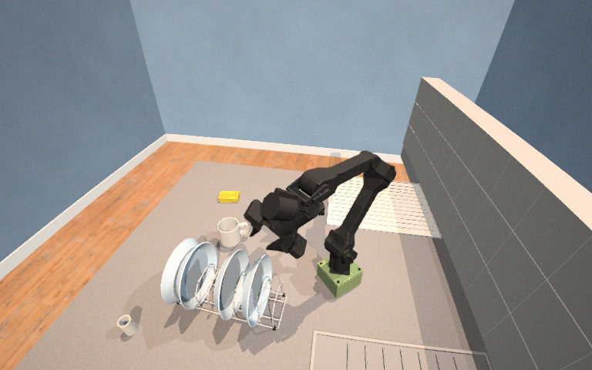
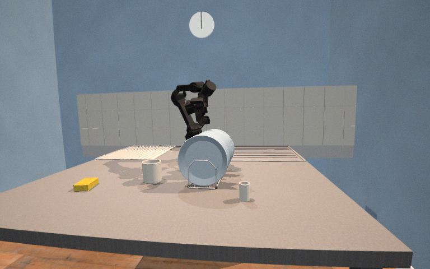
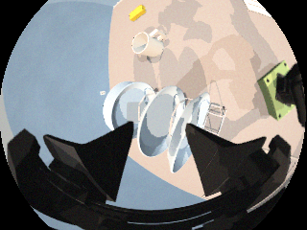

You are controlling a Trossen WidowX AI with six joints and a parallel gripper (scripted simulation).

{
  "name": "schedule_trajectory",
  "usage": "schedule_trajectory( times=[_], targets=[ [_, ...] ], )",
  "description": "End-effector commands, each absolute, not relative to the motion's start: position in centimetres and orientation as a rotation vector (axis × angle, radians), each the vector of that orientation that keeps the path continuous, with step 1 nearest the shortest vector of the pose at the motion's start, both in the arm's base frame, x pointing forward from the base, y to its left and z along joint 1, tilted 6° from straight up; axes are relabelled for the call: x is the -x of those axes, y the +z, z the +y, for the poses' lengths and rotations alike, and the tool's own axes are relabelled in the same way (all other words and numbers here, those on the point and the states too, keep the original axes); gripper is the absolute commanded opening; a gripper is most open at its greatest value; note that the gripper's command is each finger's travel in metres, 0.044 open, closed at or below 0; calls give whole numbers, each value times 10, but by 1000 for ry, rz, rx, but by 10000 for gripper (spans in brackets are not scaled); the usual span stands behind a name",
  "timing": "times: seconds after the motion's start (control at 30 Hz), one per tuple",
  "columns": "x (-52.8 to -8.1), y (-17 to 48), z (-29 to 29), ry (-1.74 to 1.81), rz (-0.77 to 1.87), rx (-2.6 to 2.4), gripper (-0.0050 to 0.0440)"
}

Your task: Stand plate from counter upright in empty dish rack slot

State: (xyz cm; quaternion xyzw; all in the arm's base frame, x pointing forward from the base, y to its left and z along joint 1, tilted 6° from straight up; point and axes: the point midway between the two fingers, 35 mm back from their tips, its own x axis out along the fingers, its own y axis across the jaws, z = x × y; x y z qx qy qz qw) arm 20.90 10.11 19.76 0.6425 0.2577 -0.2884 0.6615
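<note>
Several white plates (image 1: 198,274) (image 2: 202,157) (image 3: 160,122) stand on edge in the wire dish rack (image 1: 275,311) (image 2: 201,188) (image 3: 217,115). The two at the left end (image 1: 176,270) lean close together. I see no plate lying flat on the counter. My gripper (image 1: 266,240) (image 3: 160,126) is open and empty. It hangs above the counter just behind the rack's right end, apart from the plates. In the wrist view the plates show between the fingers, well below them. In the exterior view the gripper (image 2: 204,121) is behind the plates' top edge.
A white mug (image 1: 228,232) (image 2: 152,171) (image 3: 144,44) stands behind the rack, near the gripper. A small cup (image 1: 126,324) (image 2: 243,190) stands in front of it. A yellow sponge (image 1: 228,196) (image 2: 85,184) lies further off. The green arm base (image 1: 339,277) is right of the rack.
</note>
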Motion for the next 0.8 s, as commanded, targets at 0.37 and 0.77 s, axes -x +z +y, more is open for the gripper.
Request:
schedule_trajectory(
  times=[0.37,0.77],
  targets=[
    [-209,196,84,-662,599,-1456,279],
    [-208,197,71,-662,606,-1461,279]
  ],
)
